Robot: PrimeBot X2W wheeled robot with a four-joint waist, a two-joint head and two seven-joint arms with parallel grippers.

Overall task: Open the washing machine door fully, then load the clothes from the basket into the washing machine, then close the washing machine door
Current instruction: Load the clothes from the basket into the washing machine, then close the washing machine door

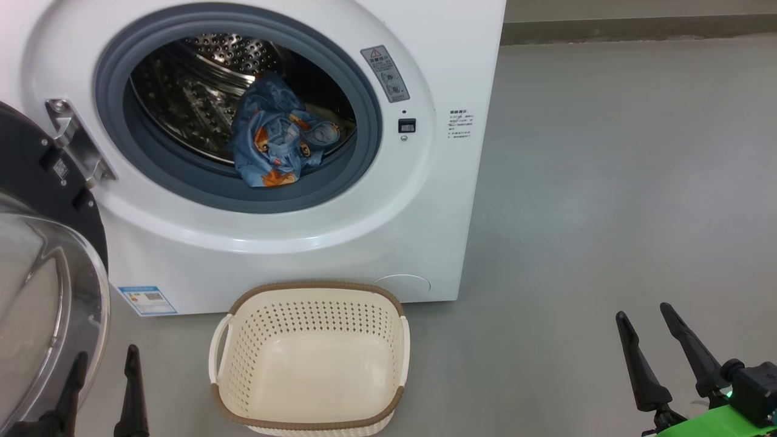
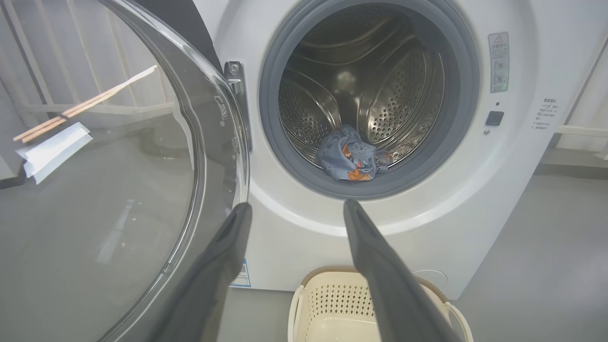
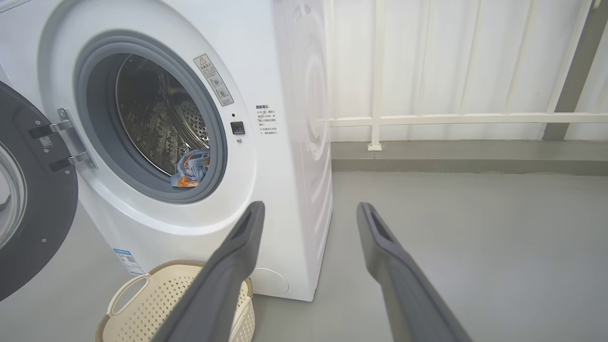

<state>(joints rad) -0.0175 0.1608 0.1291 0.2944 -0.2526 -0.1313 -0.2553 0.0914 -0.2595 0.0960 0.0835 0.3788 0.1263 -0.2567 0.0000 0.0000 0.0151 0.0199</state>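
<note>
Left tool (image 1: 107, 352), right tool (image 1: 642, 310) splayed; clothes (image 1: 273, 136) inside washing machine (image 1: 394, 230).

Head looks down, wrists forward; all share the washing machine (image 1: 449, 212).

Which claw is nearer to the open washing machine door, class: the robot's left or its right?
Left. The left claw is right beside the glass of the washing machine door; the right claw is far off, beyond the basket.
</note>
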